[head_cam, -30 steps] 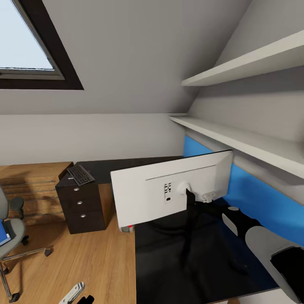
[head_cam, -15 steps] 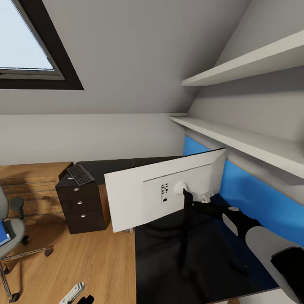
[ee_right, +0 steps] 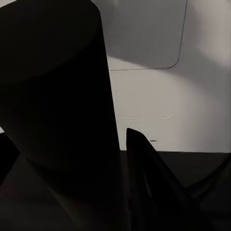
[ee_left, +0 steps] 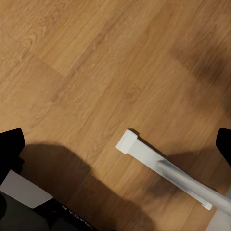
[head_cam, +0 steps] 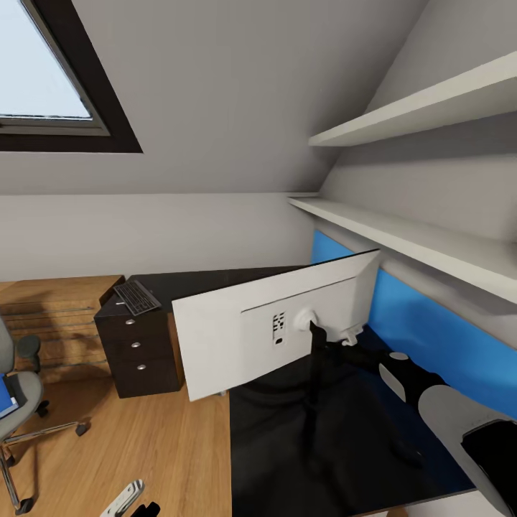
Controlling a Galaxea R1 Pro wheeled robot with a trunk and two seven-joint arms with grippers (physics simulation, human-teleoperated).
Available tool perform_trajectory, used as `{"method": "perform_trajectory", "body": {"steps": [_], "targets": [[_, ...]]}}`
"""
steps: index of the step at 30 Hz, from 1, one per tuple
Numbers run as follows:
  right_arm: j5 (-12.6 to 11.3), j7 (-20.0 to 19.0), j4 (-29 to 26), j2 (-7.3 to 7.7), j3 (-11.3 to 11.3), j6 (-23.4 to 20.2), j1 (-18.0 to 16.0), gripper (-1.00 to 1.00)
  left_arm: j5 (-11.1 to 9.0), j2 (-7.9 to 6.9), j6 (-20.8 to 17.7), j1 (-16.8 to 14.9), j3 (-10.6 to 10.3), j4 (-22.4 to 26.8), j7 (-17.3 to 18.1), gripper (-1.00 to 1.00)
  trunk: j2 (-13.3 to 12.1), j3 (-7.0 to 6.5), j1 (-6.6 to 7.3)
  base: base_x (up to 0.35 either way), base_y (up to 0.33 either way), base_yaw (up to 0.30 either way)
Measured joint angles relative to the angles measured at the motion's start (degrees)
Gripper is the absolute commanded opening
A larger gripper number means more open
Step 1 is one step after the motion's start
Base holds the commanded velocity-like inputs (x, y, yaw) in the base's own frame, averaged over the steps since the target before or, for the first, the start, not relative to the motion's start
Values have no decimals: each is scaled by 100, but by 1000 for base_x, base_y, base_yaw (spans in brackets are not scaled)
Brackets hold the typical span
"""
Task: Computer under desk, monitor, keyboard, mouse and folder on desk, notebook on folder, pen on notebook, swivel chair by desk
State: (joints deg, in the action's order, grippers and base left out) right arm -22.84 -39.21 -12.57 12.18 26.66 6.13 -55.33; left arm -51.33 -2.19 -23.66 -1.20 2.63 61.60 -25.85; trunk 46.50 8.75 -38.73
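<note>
The monitor (head_cam: 244, 337) stands on the glossy black desk (head_cam: 287, 445) with its white back toward me, and it is tilted. Its left end reaches past the desk's edge over the floor. My right gripper (head_cam: 332, 337) is at its thin black stand, shut on it. The right wrist view has the dark stand (ee_right: 57, 120) and the white back (ee_right: 154, 96) close up. The keyboard (head_cam: 136, 296) lies on a dark drawer unit (head_cam: 140, 352). At the far left is the swivel chair (head_cam: 21, 402) with the blue folder (head_cam: 6, 396) on its seat. My left gripper (head_cam: 129, 497) hangs open low over the wood floor (ee_left: 96, 57).
A blue back panel (head_cam: 438, 337) and white wall shelves (head_cam: 416, 240) run along the desk's right side. A light wood dresser (head_cam: 50, 316) stands behind the drawer unit. A roof window (head_cam: 43, 72) is set in the sloped ceiling. A white bar (ee_left: 163, 168) lies under my left gripper.
The monitor has shifted and swung left on the desk in my right gripper, its left end now further out over the floor. The left arm and the view have not moved.
</note>
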Motion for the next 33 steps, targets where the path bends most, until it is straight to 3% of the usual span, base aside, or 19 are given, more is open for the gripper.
{"method": "perform_trajectory", "body": {"steps": [9, 12, 16, 17, 18, 33], "targets": [[-3, 37, 37, -3, 173, 85, -3, -100, 1, 0, 3, 4, 0, 0, -25, 100, 0, 0, 0, 0, -5, 0], [63, 26, 41, -17, 95, 108, -1, -100, 5, 0, 7, 40, -1, -2, -44, 100, 0, 0, 0, 0, -118, 0], [7, 53, 43, -26, 197, 64, -3, -100, 3, 0, 8, 69, 4, 0, -39, 100, 0, 0, 0, 0, -56, 0], [85, 49, 49, -30, 135, 73, 0, -100, 2, 0, 9, 72, 6, 0, -32, 100, -1, 1, 0, 0, -22, 0], [8, 61, 47, -29, 197, 51, -4, -100, 1, 0, 9, 74, 7, 0, -30, 100, 0, 0, 0, 0, -18, 0], [83, 178, 68, -33, 155, 37, -2, -100, 0, 0, 9, 78, 9, -8, -13, 100, 0, 0, 0, 0, -4, 0]]}}
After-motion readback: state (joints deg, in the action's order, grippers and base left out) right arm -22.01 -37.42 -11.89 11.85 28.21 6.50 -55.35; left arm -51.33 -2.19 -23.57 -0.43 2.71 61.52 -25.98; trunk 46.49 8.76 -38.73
